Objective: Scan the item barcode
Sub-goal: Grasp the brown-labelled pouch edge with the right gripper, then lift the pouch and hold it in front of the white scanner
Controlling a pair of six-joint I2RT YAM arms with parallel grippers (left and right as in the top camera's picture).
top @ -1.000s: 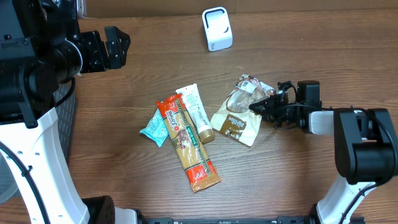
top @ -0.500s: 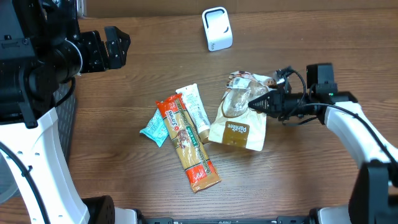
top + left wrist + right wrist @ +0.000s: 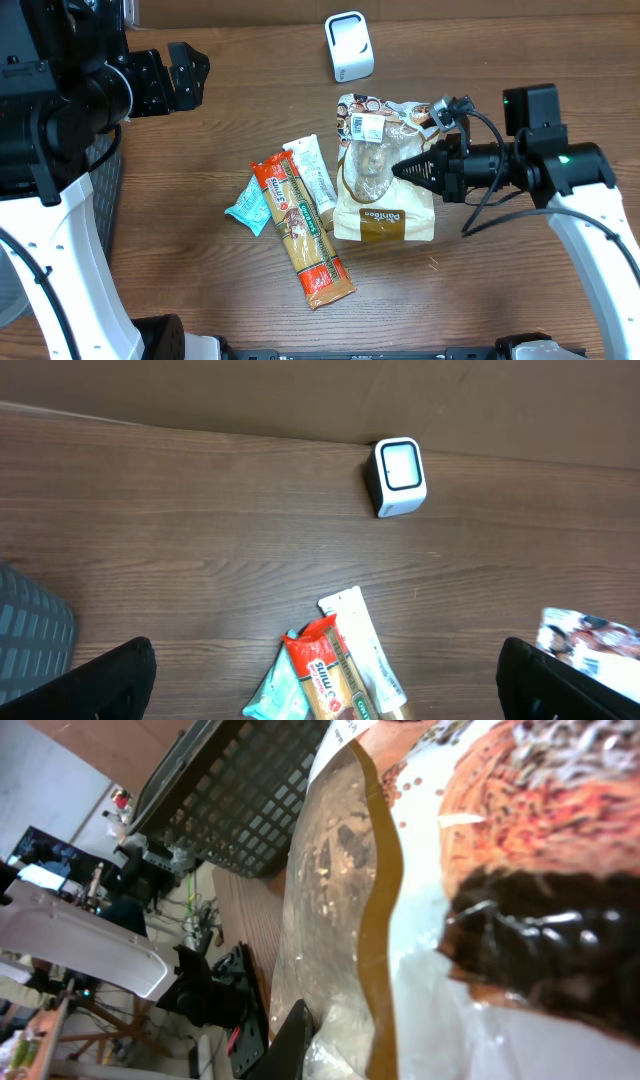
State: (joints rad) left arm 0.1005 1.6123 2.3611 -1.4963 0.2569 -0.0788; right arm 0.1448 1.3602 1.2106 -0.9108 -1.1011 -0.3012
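Wooden table (image 3: 200,270), snack bag (image 3: 385,212) lengthwise front-to-back, barcode label (image 3: 368,125) end toward scanner (image 3: 349,46), right jaws pinching it, left jaws spread.

Item: snack bag (image 3: 385,215), clear window above a tan-brown lower panel with white lettering, printed header at the top. White barcode label (image 3: 368,124) faces up near the top edge. Bag lies lengthwise, top end toward the scanner (image 3: 349,46), its right side pinched by the right gripper (image 3: 400,170). Scanner: small white box with a rounded window, at the table's far edge, apart from the bag.
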